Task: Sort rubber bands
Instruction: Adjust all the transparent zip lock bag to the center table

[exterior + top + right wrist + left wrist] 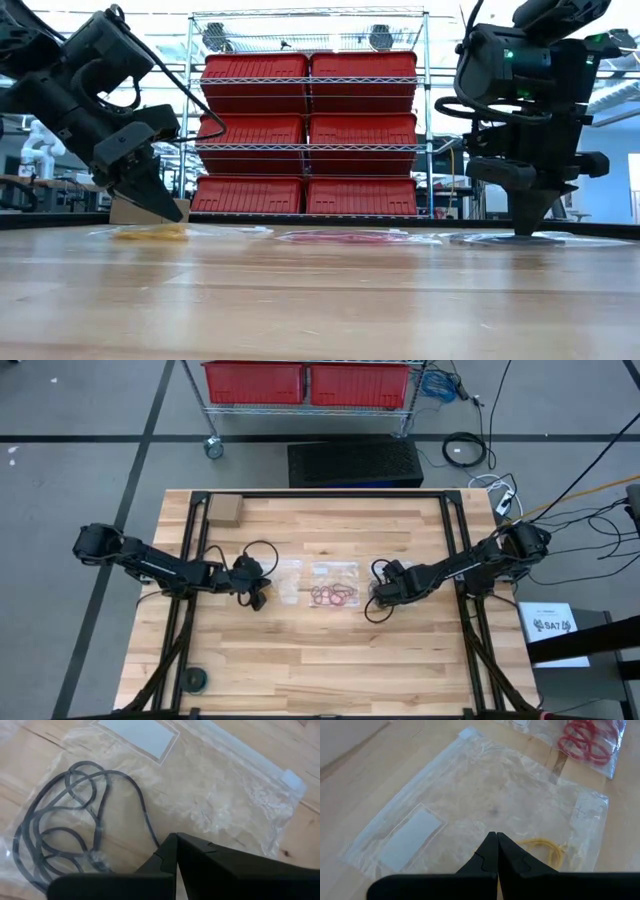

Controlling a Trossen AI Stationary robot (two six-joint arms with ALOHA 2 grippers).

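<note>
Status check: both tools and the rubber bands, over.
Left tool shut, over the bag with yellow bands. Right tool shut, tip down on the bag of black bands. Red bands bagged in the middle. Nothing blocking.

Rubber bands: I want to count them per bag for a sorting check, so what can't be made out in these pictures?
- Black rubber bands: right wrist view; the loops overlap and the right gripper covers part of their bag.
- Yellow rubber bands: left wrist view; partly behind the left gripper.
- Red rubber bands: left wrist view cuts them off at the edge; too small in the high view.
- Low view: the bags appear edge-on.
</note>
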